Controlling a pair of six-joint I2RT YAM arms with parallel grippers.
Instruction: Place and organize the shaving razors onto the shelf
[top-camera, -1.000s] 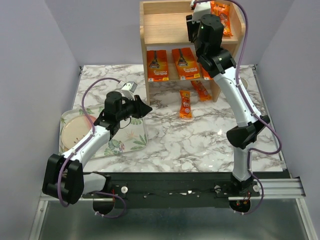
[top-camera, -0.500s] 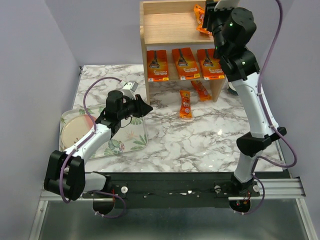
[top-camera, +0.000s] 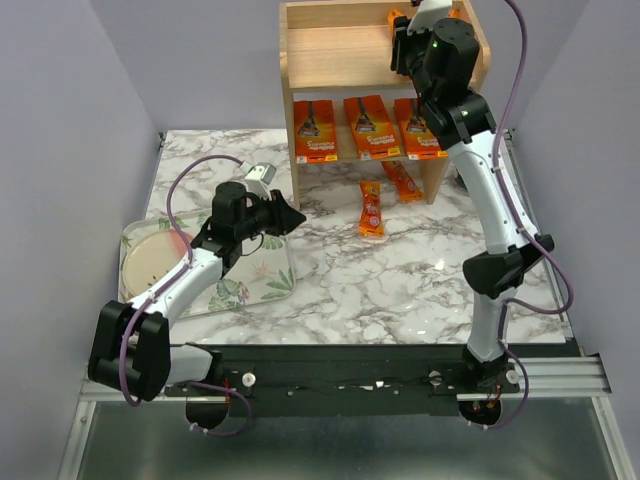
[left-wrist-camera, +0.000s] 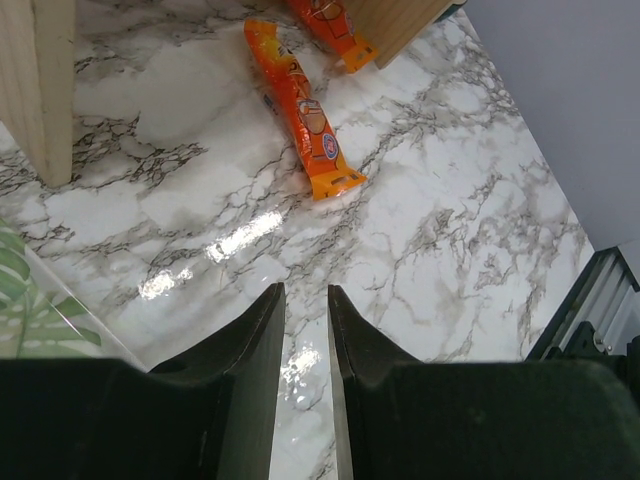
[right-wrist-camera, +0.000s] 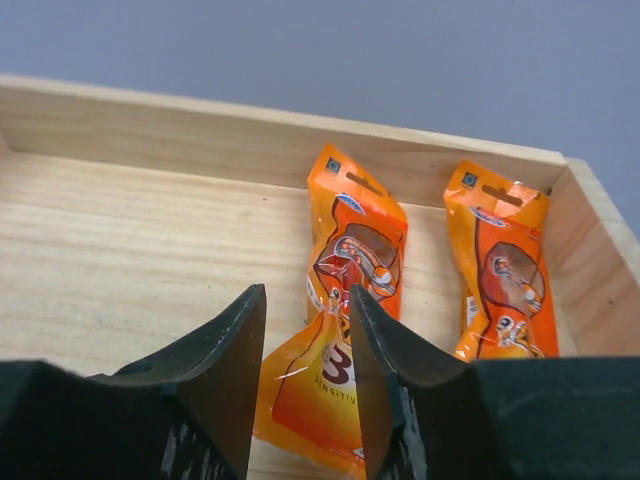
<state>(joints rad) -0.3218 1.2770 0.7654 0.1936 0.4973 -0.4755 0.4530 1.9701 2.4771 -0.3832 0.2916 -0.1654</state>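
Left gripper (left-wrist-camera: 305, 295) hangs over the worktop (top-camera: 400, 280), fingers a slit apart with nothing in them. Just past it, two narrow orange loose packs (top-camera: 371, 208) lie at the shelf (top-camera: 330, 60) foot. Three wide orange cards (top-camera: 372, 127) with dark razor pictures line the lower tier. Up top, the right gripper (right-wrist-camera: 305, 300) is spread over one of two crinkly top packs (right-wrist-camera: 505, 275) at the right end.

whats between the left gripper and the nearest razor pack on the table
Only bare marble table, left gripper to razor pack; left wrist view.
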